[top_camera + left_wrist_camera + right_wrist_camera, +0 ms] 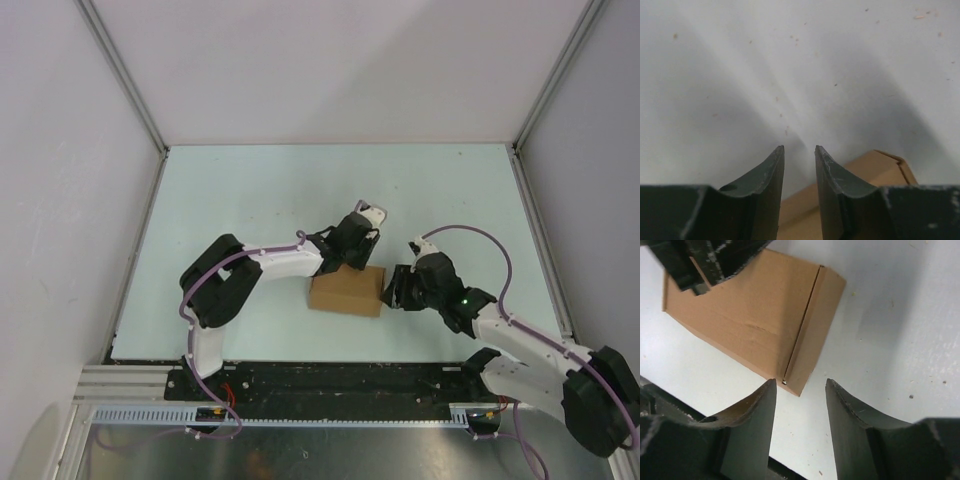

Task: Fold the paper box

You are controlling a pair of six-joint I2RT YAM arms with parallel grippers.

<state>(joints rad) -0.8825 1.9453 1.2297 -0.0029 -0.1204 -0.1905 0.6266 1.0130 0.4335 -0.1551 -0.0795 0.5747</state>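
sitting on the table [250, 200] in the top view, the paper box [347, 290] has the left gripper [348, 263] at its 12 o'clock edge and the right gripper [390, 293] at 3 o'clock. left wrist: jaws narrowly apart, box at 5 o'clock. right wrist: jaws apart, box corner at 12 o'clock.

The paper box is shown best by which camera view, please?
The right wrist view: the paper box is close, its seam and end plain. The top external shows it small; the left wrist, only a corner.
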